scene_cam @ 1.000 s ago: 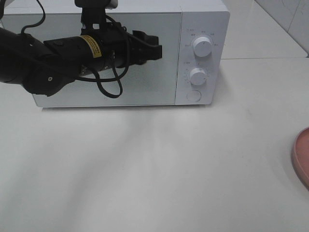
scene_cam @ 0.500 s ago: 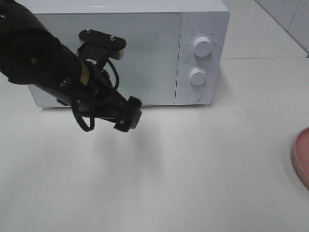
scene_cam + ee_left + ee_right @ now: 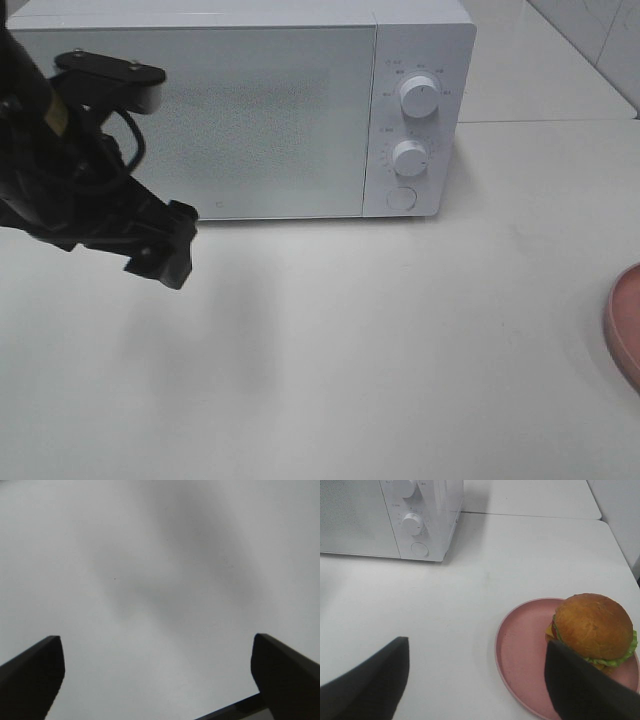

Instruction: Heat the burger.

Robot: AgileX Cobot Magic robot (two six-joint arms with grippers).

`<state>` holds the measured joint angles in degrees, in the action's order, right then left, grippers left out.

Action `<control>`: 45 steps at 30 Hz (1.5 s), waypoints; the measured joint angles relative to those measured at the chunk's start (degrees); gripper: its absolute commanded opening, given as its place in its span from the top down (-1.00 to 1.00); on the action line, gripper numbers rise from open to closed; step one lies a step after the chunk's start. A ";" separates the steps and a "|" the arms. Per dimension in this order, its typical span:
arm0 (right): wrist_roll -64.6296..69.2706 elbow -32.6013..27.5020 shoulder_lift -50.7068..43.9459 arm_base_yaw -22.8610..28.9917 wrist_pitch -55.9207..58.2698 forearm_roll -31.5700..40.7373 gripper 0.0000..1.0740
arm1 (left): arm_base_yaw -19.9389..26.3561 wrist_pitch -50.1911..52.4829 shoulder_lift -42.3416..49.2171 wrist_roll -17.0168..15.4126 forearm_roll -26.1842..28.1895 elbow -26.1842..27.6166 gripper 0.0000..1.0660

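The left black gripper (image 3: 165, 262) hangs over the bare white tabletop (image 3: 400, 350), its jaws spread wide with nothing between them, in front of the closed white microwave oven (image 3: 240, 110) near its left corner. The right black gripper (image 3: 475, 680) also stands wide and empty, apart from the glossy golden-brown burger (image 3: 592, 630) with green lettuce. That burger sits on the round pink plate (image 3: 520, 650), toward its far side, well to the right of the microwave. The oven's two white round dials (image 3: 418, 97) sit one above the other, with a round button (image 3: 400, 198) beneath.
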<state>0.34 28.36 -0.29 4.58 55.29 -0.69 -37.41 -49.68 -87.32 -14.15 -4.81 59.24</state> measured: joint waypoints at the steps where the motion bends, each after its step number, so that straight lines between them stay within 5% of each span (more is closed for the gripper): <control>1: 0.00 0.00 0.00 0.00 0.00 0.00 -0.34 | 2.86 -1.09 1.26 2.35 2.18 0.00 -0.76; 6: 0.00 0.00 0.00 0.00 0.00 0.00 -0.34 | 11.86 -4.58 4.01 7.39 5.73 0.00 -0.76; 14: 0.00 0.00 0.00 -0.06 0.00 0.00 -0.34 | 24.47 -10.49 8.42 11.23 6.76 0.00 -0.76; 21: 0.00 0.00 0.00 -0.06 0.00 0.00 -0.34 | 35.47 -12.49 16.84 13.12 10.08 -6.82 -0.76; 37: 0.00 0.00 0.00 -0.06 0.00 0.00 -0.34 | 37.13 -10.71 45.78 13.24 10.77 -26.24 -0.76; 45: 0.00 0.00 0.00 -0.06 0.00 0.00 -0.34 | 37.13 -11.46 63.77 15.07 10.08 -29.28 -0.76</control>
<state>0.34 28.36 -0.29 4.53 55.29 -0.69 -0.29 -61.13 -23.55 0.92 5.27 29.97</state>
